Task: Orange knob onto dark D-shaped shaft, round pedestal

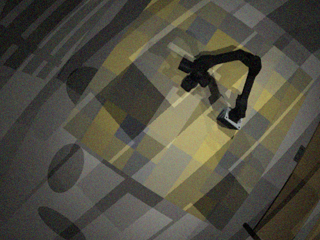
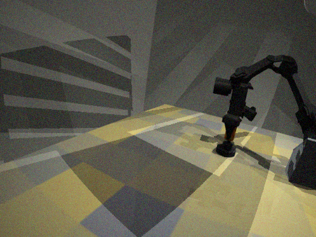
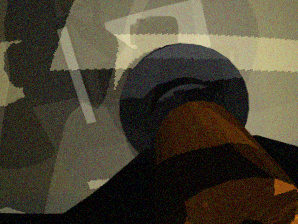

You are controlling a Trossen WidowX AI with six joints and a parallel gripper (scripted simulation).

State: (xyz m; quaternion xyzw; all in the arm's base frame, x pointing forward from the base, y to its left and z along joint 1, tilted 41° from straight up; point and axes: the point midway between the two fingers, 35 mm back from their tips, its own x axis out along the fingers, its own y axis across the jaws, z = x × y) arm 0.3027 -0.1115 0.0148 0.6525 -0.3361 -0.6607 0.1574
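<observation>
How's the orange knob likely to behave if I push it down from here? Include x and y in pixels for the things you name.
The orange knob (image 2: 232,134) (image 3: 200,122) looks rigid, so it probably won't flex or squash. Its smooth, rounded side could let it twist a little in the hand (image 2: 230,135). Being fairly tall over the round pedestal (image 2: 226,149) (image 3: 145,85), it may tilt if pushed off-centre.
</observation>
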